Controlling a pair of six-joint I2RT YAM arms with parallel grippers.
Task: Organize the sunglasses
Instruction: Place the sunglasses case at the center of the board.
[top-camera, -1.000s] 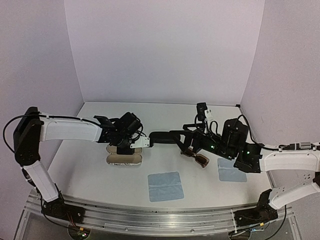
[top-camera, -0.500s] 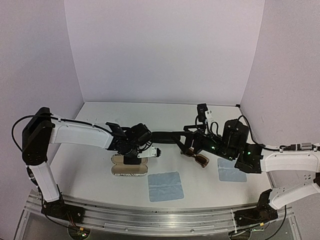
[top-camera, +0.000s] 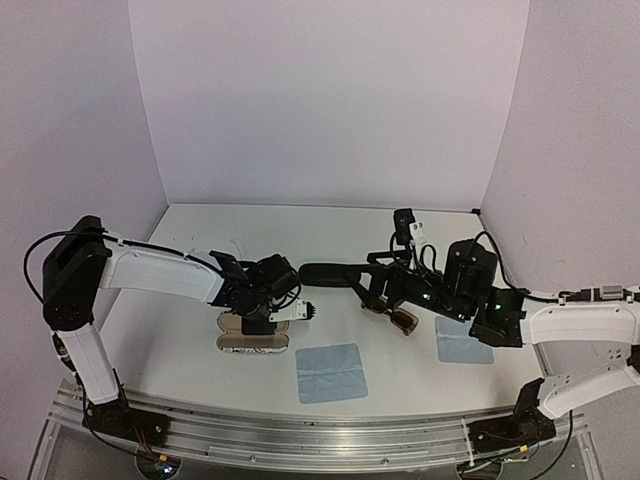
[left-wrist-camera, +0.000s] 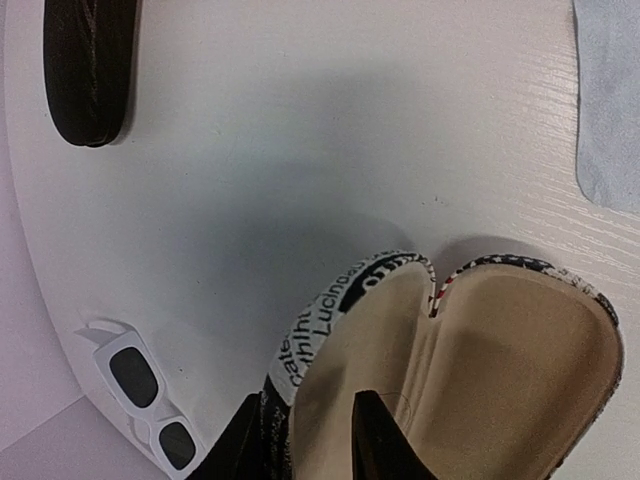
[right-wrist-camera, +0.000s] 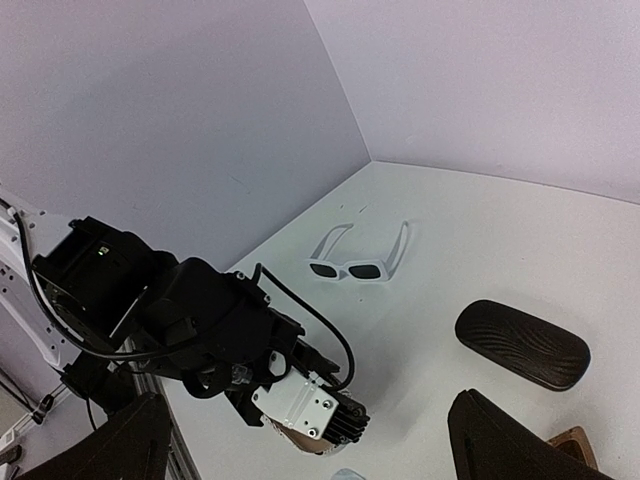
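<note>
Where the right arm crosses the top view, the brown pair is partly covered. One brownish lens and a bit of chunky frame show on the table, just below the right gripper. The right wrist view catches only a brown sliver at its bottom edge. The white pair is tiny and faint from above, behind the left arm. The right wrist view shows it plainly, temples unfolded, lying near the back left corner, well apart from both cases. The striped case lies open, tan lining up, its near end cut off by the left wrist frame. One cloth lies bare at front centre; a second is partly hidden under the right arm.

Left gripper: only the dark fingertips show, at the frame's bottom. Jaws a little apart, one finger outside the case's lettered wall, one inside on the lining. Cannot tell whether they pinch the wall or merely straddle it.

Right gripper: jaws spread wide, nothing between them, holding nothing. The black case, closed, lies between the two grippers.
</note>
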